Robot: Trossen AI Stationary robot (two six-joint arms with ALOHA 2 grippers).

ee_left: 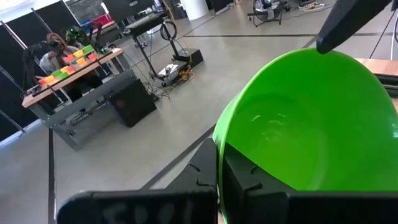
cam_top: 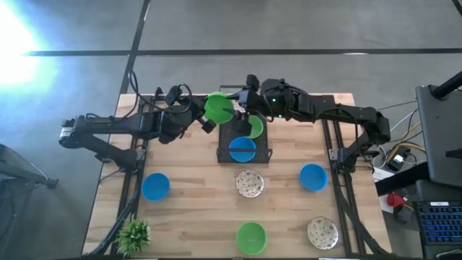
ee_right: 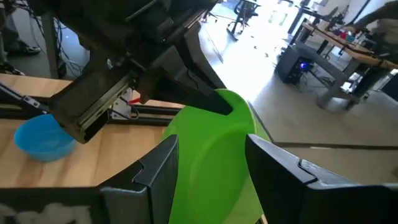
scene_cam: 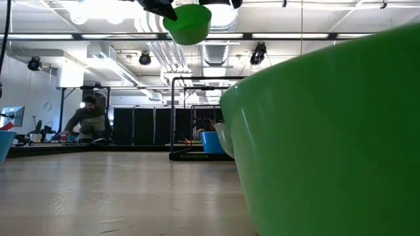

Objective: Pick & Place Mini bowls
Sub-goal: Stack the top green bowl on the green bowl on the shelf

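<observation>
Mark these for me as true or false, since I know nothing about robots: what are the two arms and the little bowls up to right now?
1. The left tool holds a green bowl up off the table. True.
2. The right tool is clamped shut. False: its fingers stand open, one on each side of that green bowl.
3. A blue bowl sits in the black rack. True.
4. The potted plant stands inside the rack. False: it stands at a table corner on the left arm's side.
5. The two floral bowls are stacked. False: one lies just outside the rack and the other lies apart, near the table's edge.
</observation>
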